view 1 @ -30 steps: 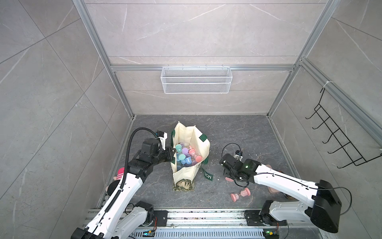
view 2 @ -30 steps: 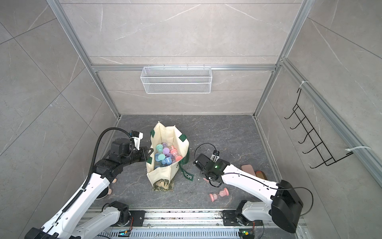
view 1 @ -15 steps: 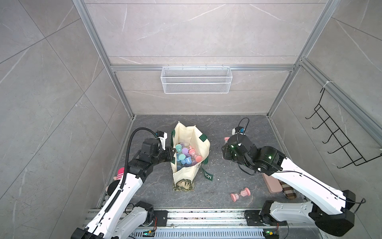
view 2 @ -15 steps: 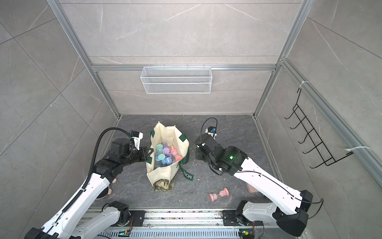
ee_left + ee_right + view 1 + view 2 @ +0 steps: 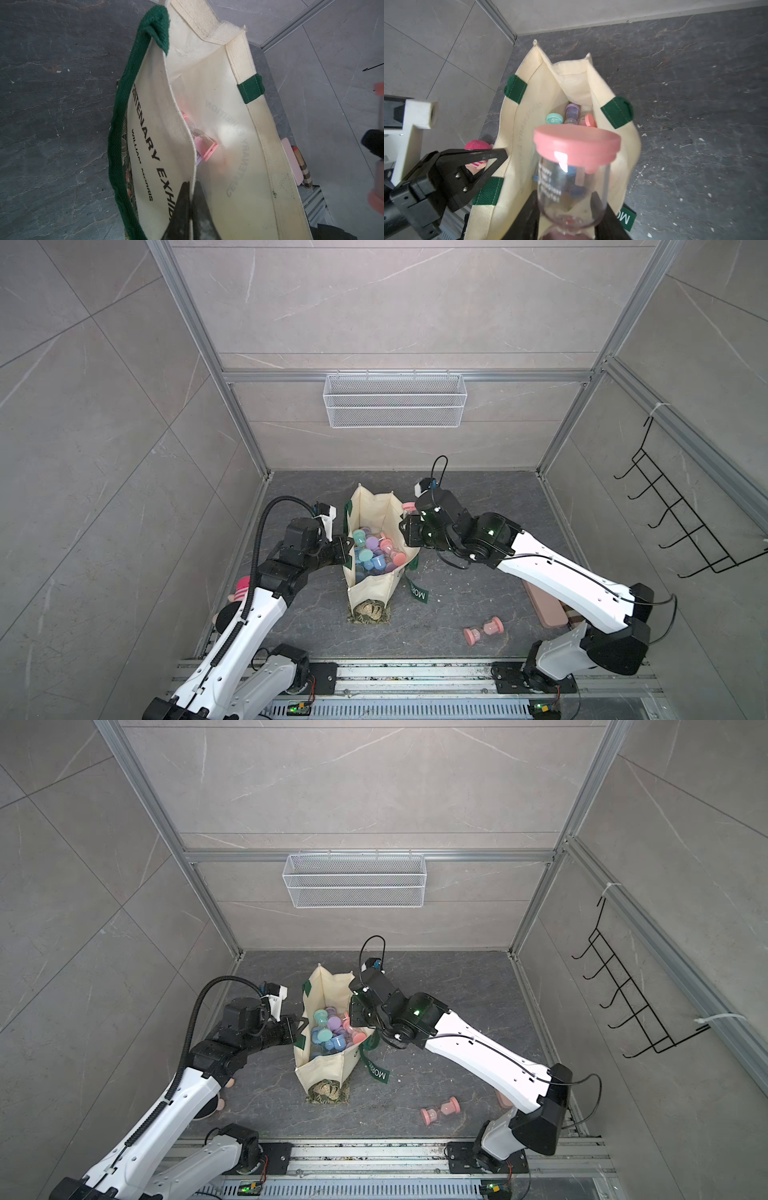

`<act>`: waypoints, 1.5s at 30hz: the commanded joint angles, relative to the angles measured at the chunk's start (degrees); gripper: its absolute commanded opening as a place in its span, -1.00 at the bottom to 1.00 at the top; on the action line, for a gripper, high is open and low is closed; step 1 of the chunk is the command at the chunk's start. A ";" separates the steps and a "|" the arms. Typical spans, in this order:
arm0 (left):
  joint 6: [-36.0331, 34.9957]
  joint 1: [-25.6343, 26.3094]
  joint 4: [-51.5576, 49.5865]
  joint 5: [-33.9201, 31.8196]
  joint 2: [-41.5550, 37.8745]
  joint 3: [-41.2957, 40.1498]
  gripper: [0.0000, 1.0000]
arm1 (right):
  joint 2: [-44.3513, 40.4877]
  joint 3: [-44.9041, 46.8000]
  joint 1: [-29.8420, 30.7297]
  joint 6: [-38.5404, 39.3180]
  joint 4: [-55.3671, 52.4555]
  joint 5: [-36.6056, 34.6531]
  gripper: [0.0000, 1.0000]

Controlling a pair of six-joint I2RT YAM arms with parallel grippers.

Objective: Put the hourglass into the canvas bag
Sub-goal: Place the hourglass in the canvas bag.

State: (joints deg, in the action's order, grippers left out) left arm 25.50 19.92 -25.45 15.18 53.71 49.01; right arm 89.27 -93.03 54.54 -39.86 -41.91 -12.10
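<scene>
The right gripper [image 5: 566, 209] clasped the hourglass [image 5: 577, 143] by its glass, the open canvas bag [image 5: 517, 128] just below its tips, while the left gripper [image 5: 192, 187] pinched the bag's rim tight.

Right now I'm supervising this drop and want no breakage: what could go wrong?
The hourglass in the right gripper hangs near the rim of the canvas bag; released now, it might clip the edge. It may also strike the hourglasses piled inside. If the left gripper loses its pinch, the mouth could sag.
</scene>
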 commanded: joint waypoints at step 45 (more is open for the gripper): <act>-0.87 0.05 0.62 2.49 -1.51 0.13 -1.00 | 28.57 -9.93 0.55 -4.53 -4.15 9.46 0.00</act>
State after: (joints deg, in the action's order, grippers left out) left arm 25.50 19.92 -25.39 15.16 53.43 48.82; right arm 118.78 -102.61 54.54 -44.12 -45.21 -2.98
